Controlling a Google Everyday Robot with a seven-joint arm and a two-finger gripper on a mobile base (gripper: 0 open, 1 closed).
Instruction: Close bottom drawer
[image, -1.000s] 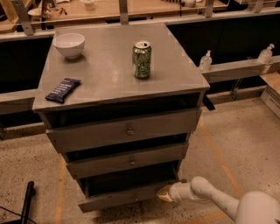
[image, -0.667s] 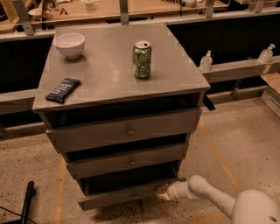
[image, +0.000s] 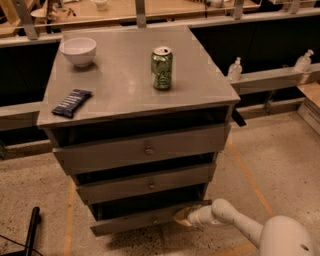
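The grey cabinet (image: 135, 80) has three drawers, all pulled out a little. The bottom drawer (image: 135, 220) is the lowest and slimmest, with a small round knob (image: 154, 219) and a dark opening above its front panel. My gripper (image: 181, 216) sits at the end of the white arm (image: 235, 225) coming from the lower right. Its tan tip is against the right end of the bottom drawer's front panel.
On the cabinet top stand a white bowl (image: 78, 51), a green can (image: 162, 68) and a dark snack bar (image: 72, 102). A black pole (image: 31, 230) lies on the floor at lower left. Benches and bottles (image: 235, 69) are behind.
The gripper has stayed against the right end of the bottom drawer front, shifting slightly left. The drawer has moved slightly inward.
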